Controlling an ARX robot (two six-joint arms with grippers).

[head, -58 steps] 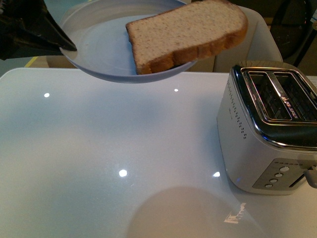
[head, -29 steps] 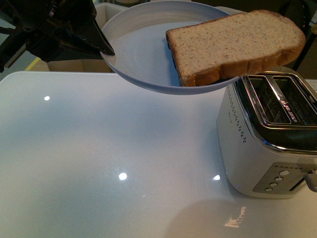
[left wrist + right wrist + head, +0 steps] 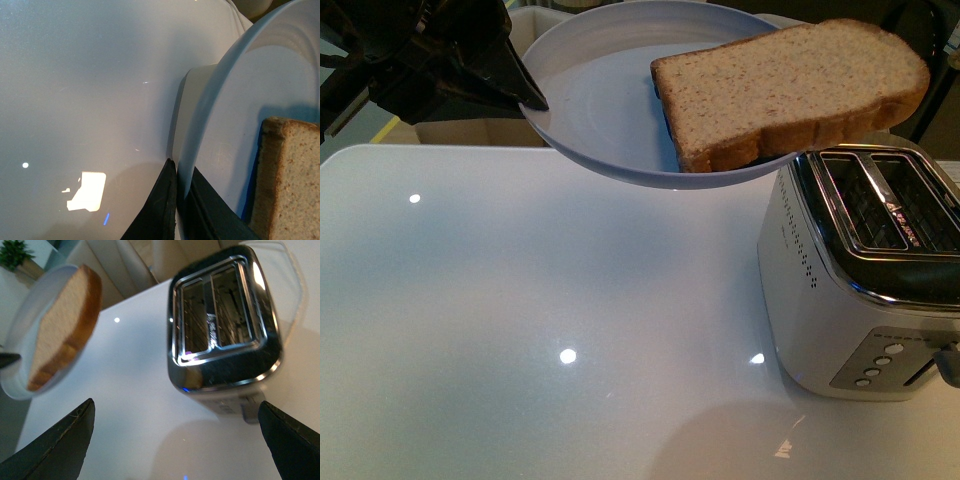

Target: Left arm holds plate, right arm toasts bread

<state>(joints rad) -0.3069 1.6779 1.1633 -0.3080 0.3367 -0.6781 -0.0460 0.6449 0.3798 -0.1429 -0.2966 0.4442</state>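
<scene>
- Left gripper [image 3: 525, 95] is clamped on the rim of the pale blue plate [image 3: 590, 100], holding it tilted in the air above the white table [image 3: 520, 300]
- Bread slice [image 3: 790, 85] lies on the plate, its long axis pointing toward the toaster [image 3: 850, 280] and its rounded end overhanging the rim on that side
- Right gripper [image 3: 176, 405] hangs with jaws spread wide and empty; the bread sits off to one side of them, not between, so this arm would have to swing across to the overhanging end

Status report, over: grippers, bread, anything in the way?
Left gripper shut on plate rim, plate raised. Right gripper open, empty. Bread on plate, overhanging rim by toaster. Slots empty.
</scene>
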